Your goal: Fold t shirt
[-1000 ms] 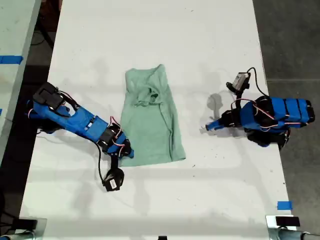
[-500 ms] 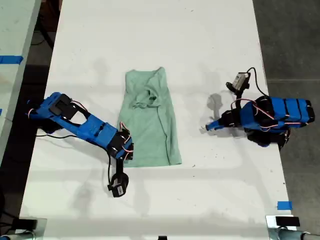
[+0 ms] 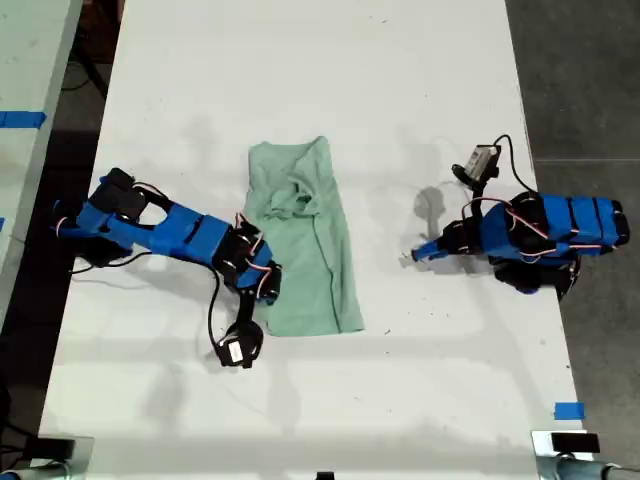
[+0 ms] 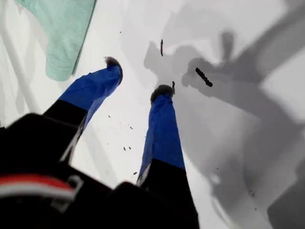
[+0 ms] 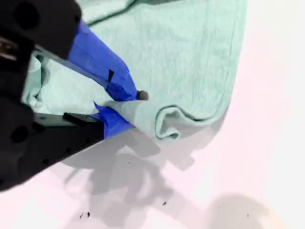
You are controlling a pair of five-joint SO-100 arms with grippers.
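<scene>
Table (image 3: 420,90): a white surface is seen under everything; small dark specks are scattered on it in both wrist views.

Second gripper (image 5: 125,106): my second gripper (image 3: 262,288) is placed at the near corner of the t shirt on the exterior view's left. Its blue jaws are closed on a pinch of the cloth edge, and a small rolled fold of fabric is raised just beyond the tips in the second wrist view.

Second arm (image 3: 165,232): it is stretched in from the exterior view's left, low over the table, with its wrist over the shirt's near edge.

T shirt (image 3: 300,240): the pale mint-green garment is laid as a long narrow rectangle at the middle of the table, running from near to far. The near hem (image 5: 224,100) is seen lying flat except at the gripped corner. Wrinkles are gathered at the far, collar end.

First gripper (image 4: 136,81): my first gripper (image 3: 412,256) is held well apart from the t shirt, on the exterior view's right. Its jaws are spread moderately with only bare table between the dark tips; nothing is held. A corner of the t shirt (image 4: 62,28) is caught in the first wrist view beyond them.

First arm (image 3: 540,235): it is folded back near the table's edge on the exterior view's right.
</scene>
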